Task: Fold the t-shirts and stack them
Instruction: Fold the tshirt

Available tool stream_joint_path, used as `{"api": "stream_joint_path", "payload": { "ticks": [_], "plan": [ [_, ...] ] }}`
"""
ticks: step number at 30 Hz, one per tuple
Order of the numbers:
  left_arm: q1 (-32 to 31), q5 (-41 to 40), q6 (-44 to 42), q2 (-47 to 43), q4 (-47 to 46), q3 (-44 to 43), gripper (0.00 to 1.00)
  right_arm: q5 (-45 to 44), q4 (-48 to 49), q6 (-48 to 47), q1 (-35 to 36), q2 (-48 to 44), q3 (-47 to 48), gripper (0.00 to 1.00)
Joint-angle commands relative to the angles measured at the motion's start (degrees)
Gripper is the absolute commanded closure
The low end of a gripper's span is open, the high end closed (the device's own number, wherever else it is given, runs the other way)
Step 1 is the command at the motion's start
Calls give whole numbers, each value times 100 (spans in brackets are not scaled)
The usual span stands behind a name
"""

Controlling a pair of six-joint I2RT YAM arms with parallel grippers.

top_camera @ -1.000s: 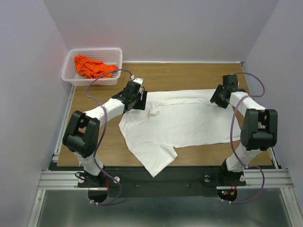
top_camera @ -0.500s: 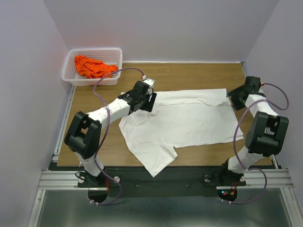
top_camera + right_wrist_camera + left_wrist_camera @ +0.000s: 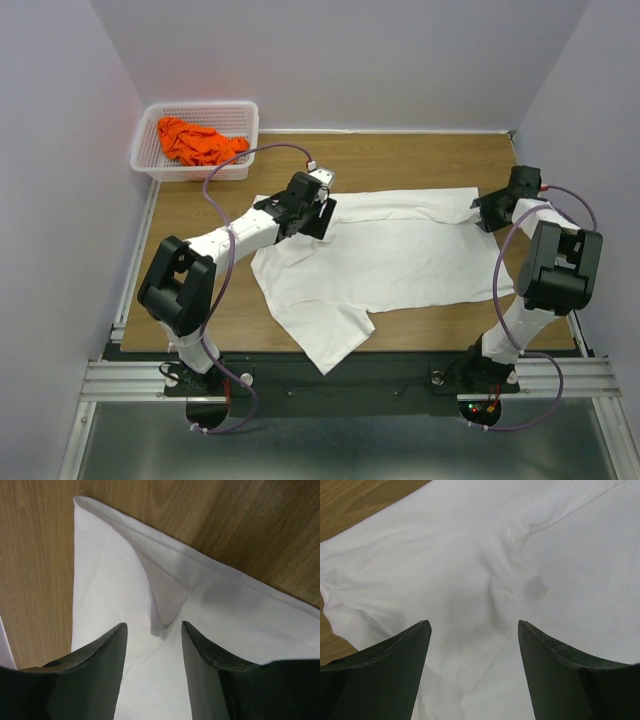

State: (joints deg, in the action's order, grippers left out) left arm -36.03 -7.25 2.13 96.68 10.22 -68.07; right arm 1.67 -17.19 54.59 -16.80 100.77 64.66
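Looking down from the top view, two shirts can be counted: one white t-shirt (image 3: 400, 255) spread flat across the middle of the wooden surface (image 3: 400, 160), and one orange t-shirt (image 3: 195, 140) crumpled inside a single white basket (image 3: 248, 128) at the far left corner. The white shirt's near sleeve hangs over the near edge of the surface. Bare wood lies open along the far side, between the basket and the far right corner, and in a strip to the left of the shirt. Walls stand close on the left, the right and the back. The left arm (image 3: 245, 228) reaches over the shirt's far left part; the right arm (image 3: 545, 265) bends to the shirt's far right corner, close to the right edge of the surface.

In the left wrist view, the left jaws stand wide apart with nothing between them, hanging over rumpled white cloth (image 3: 485, 580). A wedge of wood (image 3: 360, 500) shows at the upper left, beyond the shirt's edge.

In the right wrist view, the right jaws stand partly open and hold nothing. Below them lies the hemmed corner of the white shirt (image 3: 110, 575), with a small raised fold in line with the gap. Whether the tips touch the cloth cannot be told. Wood (image 3: 35, 555) runs along both edges of that corner.
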Motion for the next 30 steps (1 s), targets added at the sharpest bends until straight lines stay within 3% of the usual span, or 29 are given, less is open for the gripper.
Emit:
{"api": "stream_joint_path", "payload": {
  "ticks": [1,8,11,14,18,24,30],
  "plan": [
    [-79,-84,-116,35,50,-285,18,-53,357,184,10,127,-42,48],
    [-97,-84,-134,78,77,-277,18,-132,427,193,10,215,-112,53],
    [-115,-84,-134,79,94,-277,18,-290,436,61,10,154,-103,66],
    [-123,-84,-143,79,94,-259,18,-264,427,-149,10,-21,-86,88],
    [-123,-40,-152,96,103,-268,18,-202,427,-448,10,-303,-147,99],
    [-132,91,-152,140,156,-329,18,131,418,-940,19,-593,-410,99],
    [-150,241,-134,236,261,-399,18,-70,427,-1380,19,-612,-630,99]
  ]
}}
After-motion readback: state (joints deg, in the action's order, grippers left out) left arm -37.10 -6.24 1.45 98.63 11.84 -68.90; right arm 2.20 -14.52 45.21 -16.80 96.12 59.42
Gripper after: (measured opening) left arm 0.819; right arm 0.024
